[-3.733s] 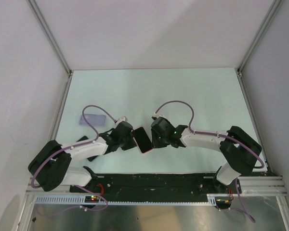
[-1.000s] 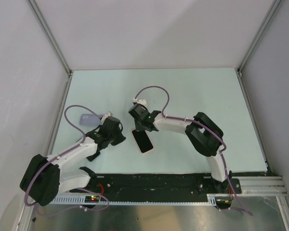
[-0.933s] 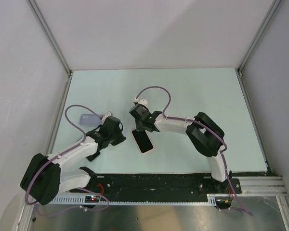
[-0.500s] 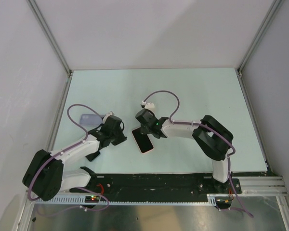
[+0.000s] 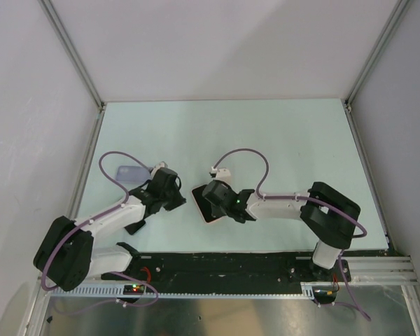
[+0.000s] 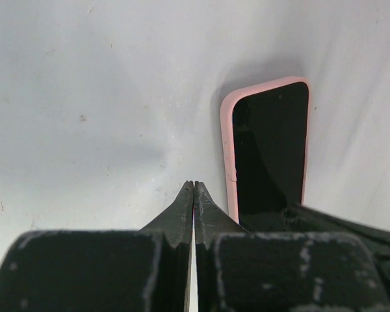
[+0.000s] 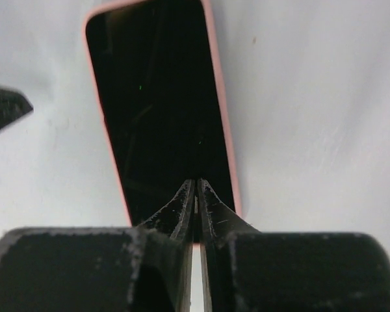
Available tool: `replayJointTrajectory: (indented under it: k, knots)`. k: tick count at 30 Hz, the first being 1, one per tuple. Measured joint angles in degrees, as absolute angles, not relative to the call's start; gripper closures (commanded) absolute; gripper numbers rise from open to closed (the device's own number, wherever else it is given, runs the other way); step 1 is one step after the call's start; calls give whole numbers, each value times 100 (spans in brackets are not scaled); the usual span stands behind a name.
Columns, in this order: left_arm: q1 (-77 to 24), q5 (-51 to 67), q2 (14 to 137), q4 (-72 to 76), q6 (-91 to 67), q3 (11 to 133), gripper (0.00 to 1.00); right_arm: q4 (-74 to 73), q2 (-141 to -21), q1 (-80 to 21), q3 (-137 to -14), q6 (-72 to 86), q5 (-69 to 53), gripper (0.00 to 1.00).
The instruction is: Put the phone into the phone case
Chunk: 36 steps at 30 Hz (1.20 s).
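A black-screened phone sits in a pink case (image 5: pixel 198 199) and lies flat on the table. It shows in the left wrist view (image 6: pixel 270 149) and in the right wrist view (image 7: pixel 156 97). My right gripper (image 5: pixel 210 205) is shut, with its tips (image 7: pixel 196 182) over the near part of the screen. I cannot tell whether they touch it. My left gripper (image 5: pixel 184 201) is shut and empty, its tips (image 6: pixel 194 184) above the bare table just left of the phone's pink edge.
A pale lavender, translucent flat rectangle (image 5: pixel 129 171) lies at the far left, partly under the left arm's purple cable. The right gripper's black body (image 6: pixel 341 224) covers the phone's right side. White walls enclose the pale green table (image 5: pixel 294 140).
My right gripper has moved from the phone's far end back along it to its near part, and the right arm has swung toward the right. My left gripper has moved away from the phone and up a little.
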State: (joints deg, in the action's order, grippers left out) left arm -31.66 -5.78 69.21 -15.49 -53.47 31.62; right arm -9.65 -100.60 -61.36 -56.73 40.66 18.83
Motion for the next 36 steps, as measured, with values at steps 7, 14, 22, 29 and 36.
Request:
replayJointTrajectory:
  k: [7, 14, 22, 29, 36]
  knots:
    - [-3170, -578, 6904, -1533, -5347, 3159, 96, -1387, -9601, -6364, -5391, 4141, 1841, 35]
    - [-3109, -578, 6611, -1542, -5339, 3159, 67, -1844, -9314, -6274, -5476, 3566, 1896, 2]
    - [-2434, -683, 5677, -1911, -5098, 3162, 4, -1249, -9607, -5929, -5765, 2547, 1271, 0]
    - [-2139, -799, 5301, -2290, -4941, 3232, 0, -1037, -10304, -5817, -6047, 2126, 854, 1]
    - [-2121, -797, 5301, -2436, -4897, 3234, 0, -969, -10547, -5909, -6351, 2067, 746, 1]
